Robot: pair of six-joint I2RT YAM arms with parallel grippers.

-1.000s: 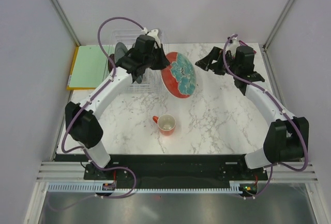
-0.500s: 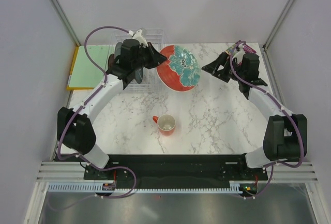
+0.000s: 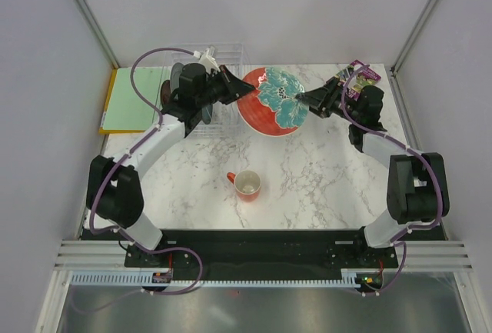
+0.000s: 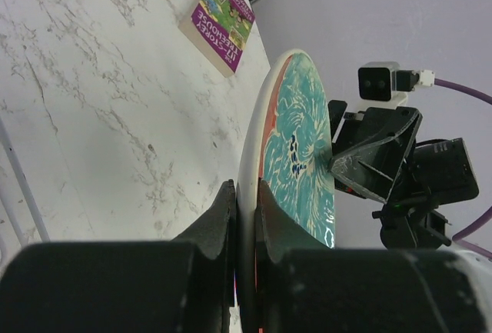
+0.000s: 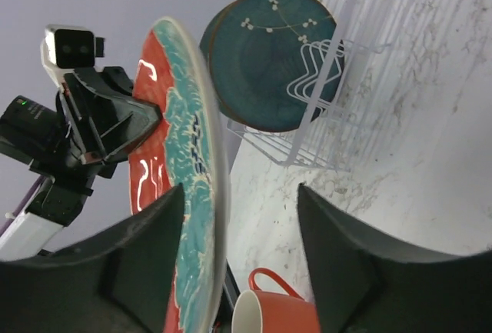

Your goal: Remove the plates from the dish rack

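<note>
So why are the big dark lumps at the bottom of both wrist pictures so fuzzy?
Left wrist view: they are fingers of the left pincer, too near the lens to focus, while the red and teal plate looks sharp. Right wrist view: same for the right pincer; a white glare streak shines on the plate's red glaze. Top view: evenly lit, sharp.

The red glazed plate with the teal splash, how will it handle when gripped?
Probably stiff but breakable: the red-and-teal glazed plate looks ceramic. Its shiny glaze is likely slippery, and the left gripper pinches only its rim, so it may pivot.
</note>
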